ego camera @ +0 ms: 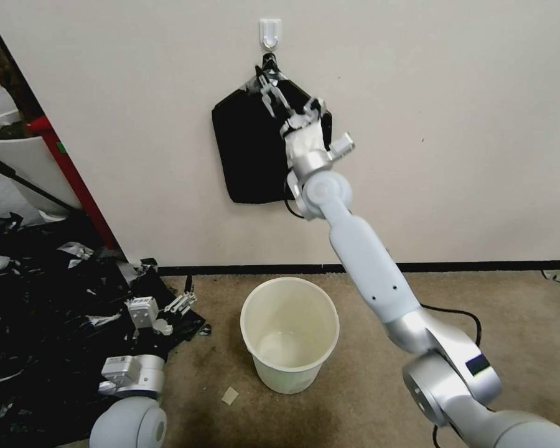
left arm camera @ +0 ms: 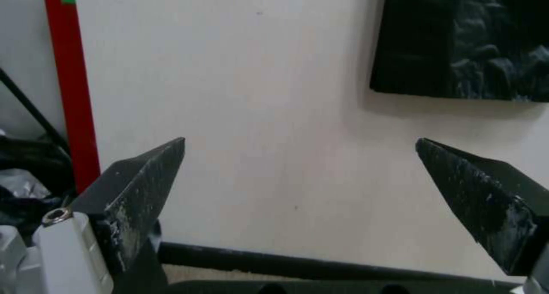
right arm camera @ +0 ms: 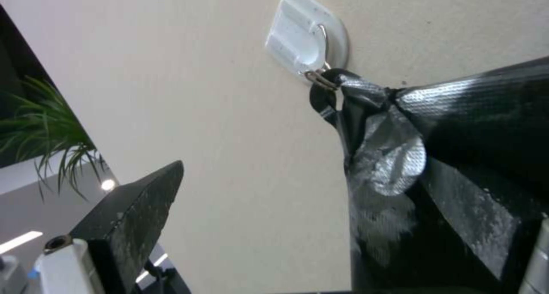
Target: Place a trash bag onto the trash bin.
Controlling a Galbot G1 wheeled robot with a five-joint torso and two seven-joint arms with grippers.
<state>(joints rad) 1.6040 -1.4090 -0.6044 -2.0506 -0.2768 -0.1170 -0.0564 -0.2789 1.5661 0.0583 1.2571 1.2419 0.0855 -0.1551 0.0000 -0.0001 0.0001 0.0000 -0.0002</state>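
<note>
The cream-white trash bin [ego camera: 287, 373] stands upright and empty on the carpet near the wall. A flat black stack of bags [ego camera: 249, 149] hangs from a white wall hook [ego camera: 270, 31]. No single trash bag can be told apart from that stack. My right arm is raised to it, and my right gripper [ego camera: 267, 86] is open at the stack's knotted top just under the hook. In the right wrist view one finger [right arm camera: 131, 221] stands beside the bunched grey-shiny neck [right arm camera: 389, 156]. My left gripper [ego camera: 182, 303] is parked low at the left, open and holding nothing [left arm camera: 300, 143].
A big heap of black plastic [ego camera: 37, 311] covers the floor at the left, behind my left gripper. A white plant pot [ego camera: 18, 155] and a red post [ego camera: 74, 180] stand beyond it. A black cable [ego camera: 466, 317] hangs in a loop from my right arm. A small scrap [ego camera: 230, 395] lies before the bin.
</note>
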